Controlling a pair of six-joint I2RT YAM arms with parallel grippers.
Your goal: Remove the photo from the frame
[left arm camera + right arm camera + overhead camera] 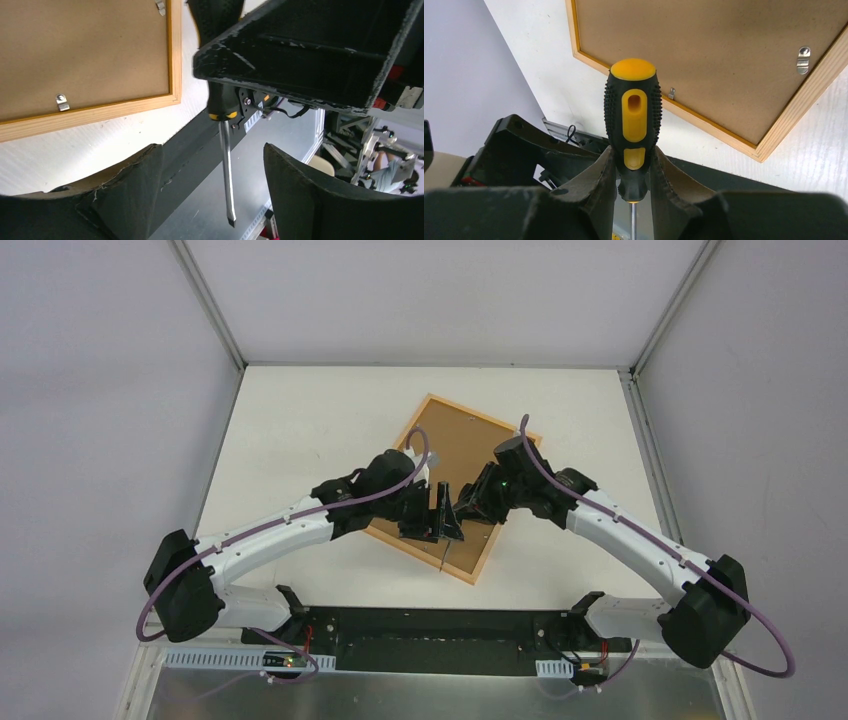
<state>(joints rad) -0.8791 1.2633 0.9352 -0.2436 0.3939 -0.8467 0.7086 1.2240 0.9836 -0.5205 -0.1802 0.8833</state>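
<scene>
Closest in the right wrist view, the right claw (pixel 633 167) is clamped on a screwdriver (pixel 633 100), gripping the black-and-yellow handle low down by the shaft. The butt of the handle points up, away from the frame (pixel 814 90). The left claw (pixel 212 165) stands wide, its two fingers either side of the bare steel shaft and not touching it. Both claws meet above the frame.

Beyond them the frame lies back-up on the white counter (pixel 300 420), a narrow pale wood rim around a plain brown backing board (pixel 704 55). Small metal clips (pixel 804 57) along the inner edge of the rim pin the board down. The photo is not visible; it is presumably face down under the board, inside the frame.

This looks like the tool being readied or passed between claws, with the clips not yet undone. Next, the left claw closes on the shaft and the right claw lets go of the handle.
</scene>
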